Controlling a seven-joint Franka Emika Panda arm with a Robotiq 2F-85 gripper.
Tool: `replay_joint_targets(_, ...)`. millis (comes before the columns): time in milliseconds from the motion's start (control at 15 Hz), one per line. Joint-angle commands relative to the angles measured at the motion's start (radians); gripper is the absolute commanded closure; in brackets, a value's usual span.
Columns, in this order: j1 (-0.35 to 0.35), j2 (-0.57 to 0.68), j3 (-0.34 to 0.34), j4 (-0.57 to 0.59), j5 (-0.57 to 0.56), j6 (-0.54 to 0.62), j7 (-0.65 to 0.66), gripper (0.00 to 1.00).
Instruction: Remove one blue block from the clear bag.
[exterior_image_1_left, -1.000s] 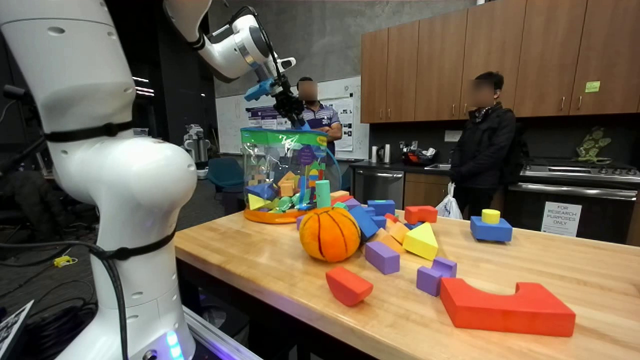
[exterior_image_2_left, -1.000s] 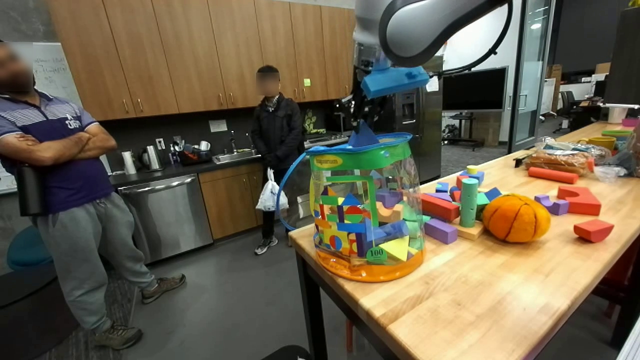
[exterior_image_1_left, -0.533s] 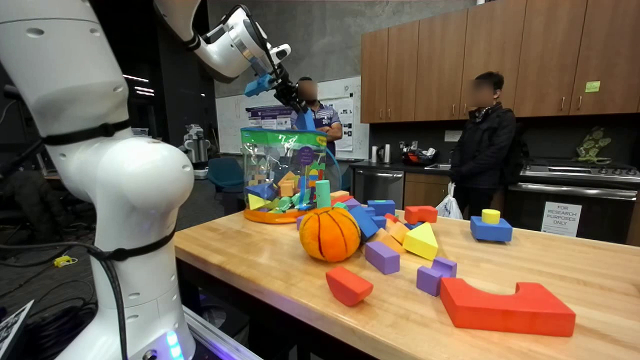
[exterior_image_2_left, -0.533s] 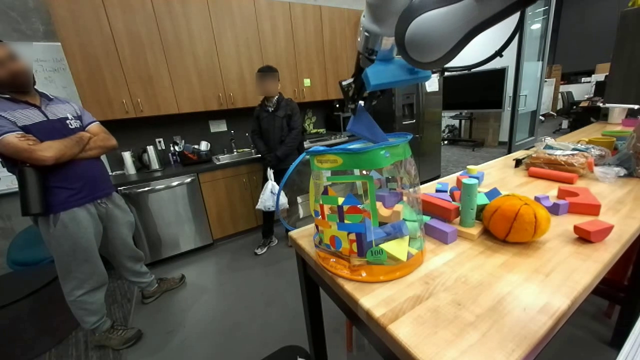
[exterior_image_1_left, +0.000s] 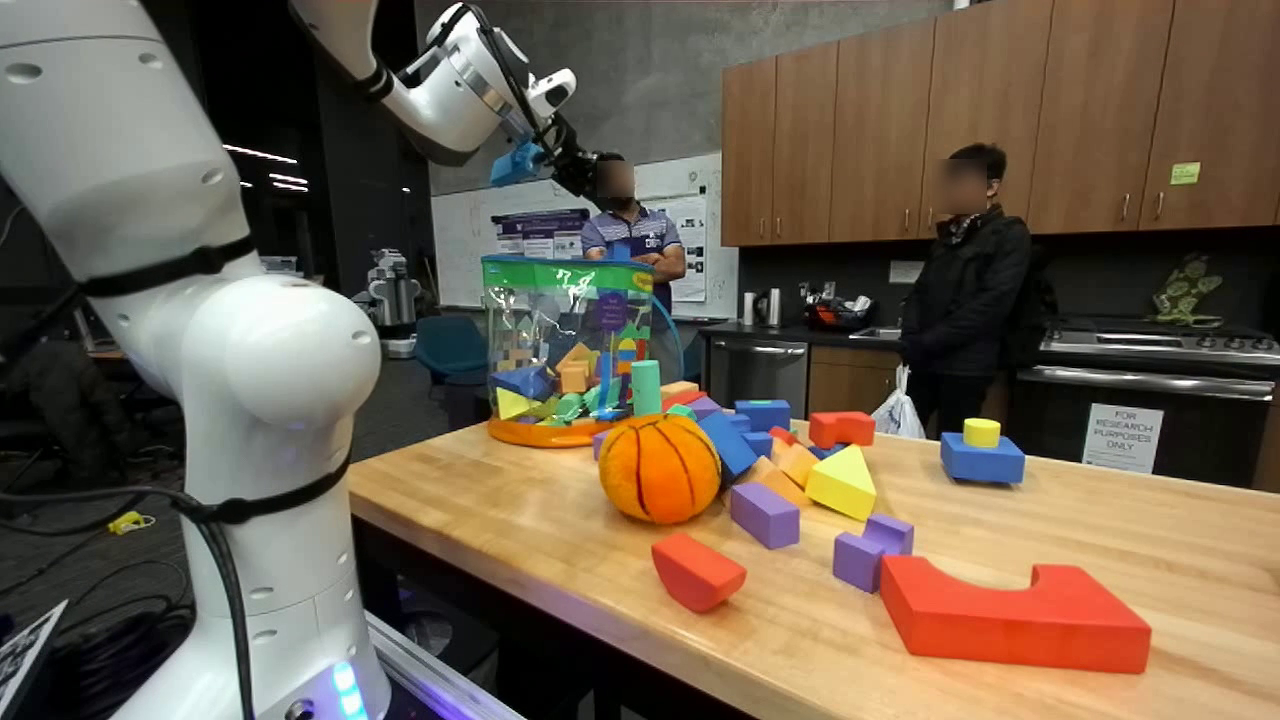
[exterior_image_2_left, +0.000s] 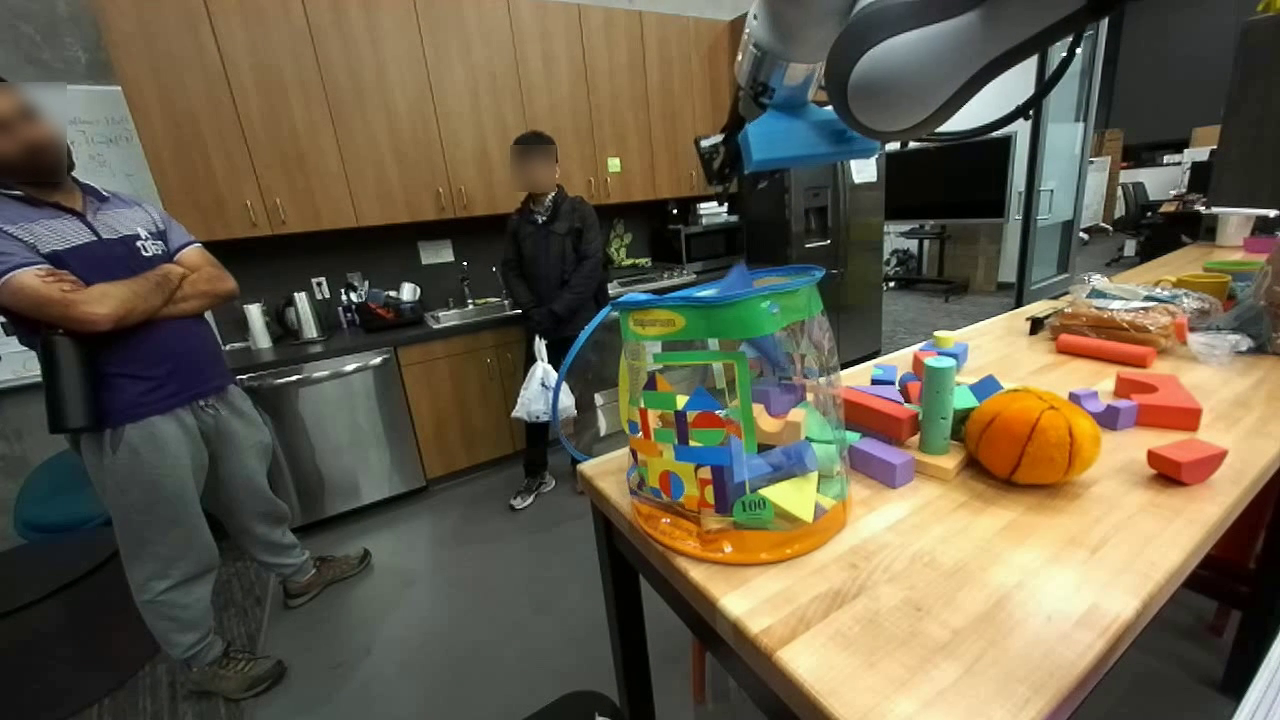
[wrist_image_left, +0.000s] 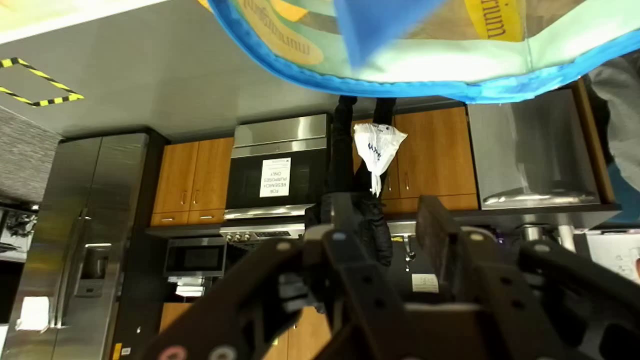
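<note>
Both exterior views: even indoor light, soft faint shadows on the table (exterior_image_2_left: 920, 610), faces (exterior_image_1_left: 965, 187) blurred out, wooden cabinets (exterior_image_2_left: 290, 110) leaning at the frame edge in an exterior view. In an exterior view, left background near-black around bright light strips (exterior_image_1_left: 258, 154); white glints on the clear bag (exterior_image_1_left: 550, 274). Wrist view: gripper (wrist_image_left: 387, 217) dark, out of focus; blue block (wrist_image_left: 372, 22) smeared; bag interior partly glaring near-white; upper left corner overexposed.

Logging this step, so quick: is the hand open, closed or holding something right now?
Hand: open, holding nothing; the blue block is apart from it, at the mouth of the bag.
</note>
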Motion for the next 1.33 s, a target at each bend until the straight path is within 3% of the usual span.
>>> replay_joint_targets(0, -0.055, -0.081, 0.021, -0.064, -0.055, 0.047, 0.099, 0.86)
replay_joint_targets(133, -0.070, -0.101, 0.020, -0.076, -0.068, 0.059, 0.128, 0.86)
replay_joint_targets(267, -0.044, -0.095, 0.005, -0.079, -0.013, 0.015, 0.070, 0.86)
replay_joint_targets(333, -0.012, -0.071, -0.009, -0.080, 0.040, -0.015, 0.007, 0.36)
replay_joint_targets(400, -0.052, -0.077, 0.014, -0.066, 0.000, 0.020, 0.059, 0.36)
replay_joint_targets(467, -0.050, -0.076, 0.015, -0.071, 0.011, 0.016, 0.050, 0.57)
replay_joint_targets(667, -0.052, -0.075, 0.017, -0.070, 0.010, 0.018, 0.050, 0.38)
replay_joint_targets(933, -0.053, -0.076, 0.017, -0.070, 0.010, 0.018, 0.050, 0.36)
replay_joint_targets(1000, -0.051, -0.072, 0.015, -0.063, 0.012, 0.012, 0.042, 0.11)
replay_joint_targets(1267, -0.037, -0.046, 0.008, -0.014, 0.019, -0.012, -0.036, 0.00)
